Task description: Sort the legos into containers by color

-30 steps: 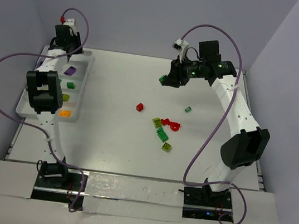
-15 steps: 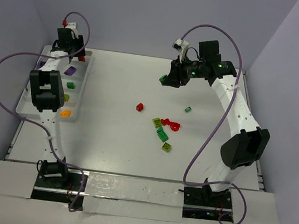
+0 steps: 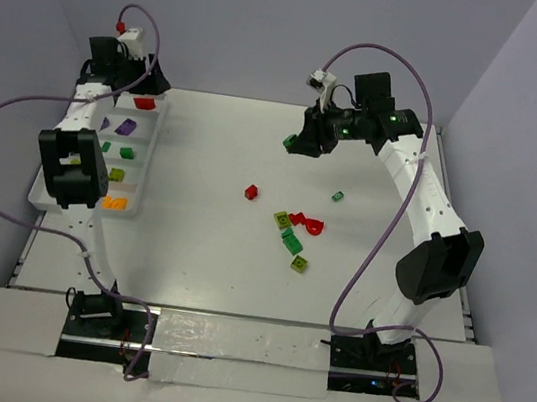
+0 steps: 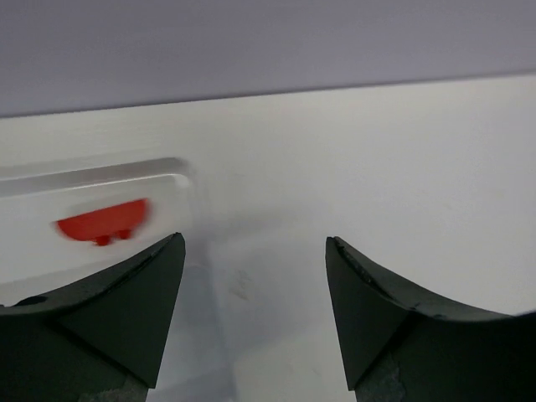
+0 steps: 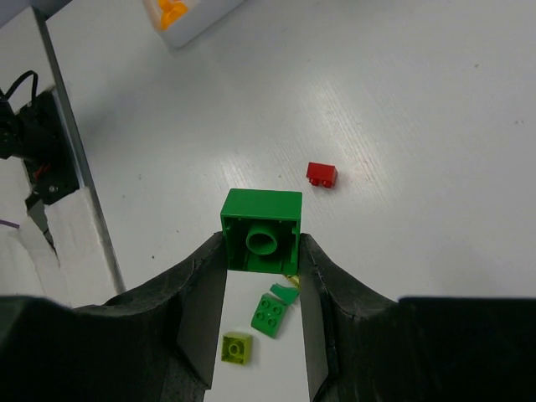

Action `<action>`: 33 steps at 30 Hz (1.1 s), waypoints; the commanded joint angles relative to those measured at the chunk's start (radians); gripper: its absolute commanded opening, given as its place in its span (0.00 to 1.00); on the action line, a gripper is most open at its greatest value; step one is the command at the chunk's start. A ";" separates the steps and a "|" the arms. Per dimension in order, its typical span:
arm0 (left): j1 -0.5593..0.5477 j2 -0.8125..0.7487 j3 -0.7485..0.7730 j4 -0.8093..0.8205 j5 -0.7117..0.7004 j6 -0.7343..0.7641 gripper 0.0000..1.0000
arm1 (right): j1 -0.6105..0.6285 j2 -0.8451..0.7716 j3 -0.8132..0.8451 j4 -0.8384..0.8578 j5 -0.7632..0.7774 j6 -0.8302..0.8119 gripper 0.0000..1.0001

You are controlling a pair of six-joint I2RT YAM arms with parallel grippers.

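Observation:
The white tray lies at the far left and holds a red lego, a purple one, green ones, a lime one and an orange one. My left gripper hangs open and empty over the tray's far right corner. In the left wrist view the gripper is wide open, with the red lego in its compartment to the left. My right gripper is shut on a dark green lego and holds it above the far middle of the table.
Loose legos lie mid-table: a red one, a small green one, and a cluster of lime, red, green and lime. Walls close in the back and sides.
My left gripper has lifted and drawn back from over the tray, and the red lego now shows in the far compartment. My right gripper has barely moved with the green lego.

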 commanded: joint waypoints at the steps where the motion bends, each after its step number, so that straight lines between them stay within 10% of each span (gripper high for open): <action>1: -0.006 -0.302 -0.114 -0.005 0.678 -0.002 0.77 | 0.023 -0.007 -0.001 0.056 -0.076 0.023 0.00; 8: -0.186 -0.607 -0.481 0.099 0.781 -0.078 0.79 | 0.062 0.056 0.056 0.085 -0.223 0.094 0.00; 14: -0.309 -0.892 -0.784 0.197 0.653 0.321 0.84 | 0.091 0.096 0.097 0.100 -0.311 0.150 0.00; 20: -0.369 -0.990 -0.822 0.069 0.596 0.729 0.86 | 0.122 0.098 0.093 0.017 -0.321 0.081 0.00; 33: -0.616 -1.059 -0.980 0.304 0.283 0.725 0.88 | 0.148 0.046 -0.032 0.290 -0.285 0.462 0.00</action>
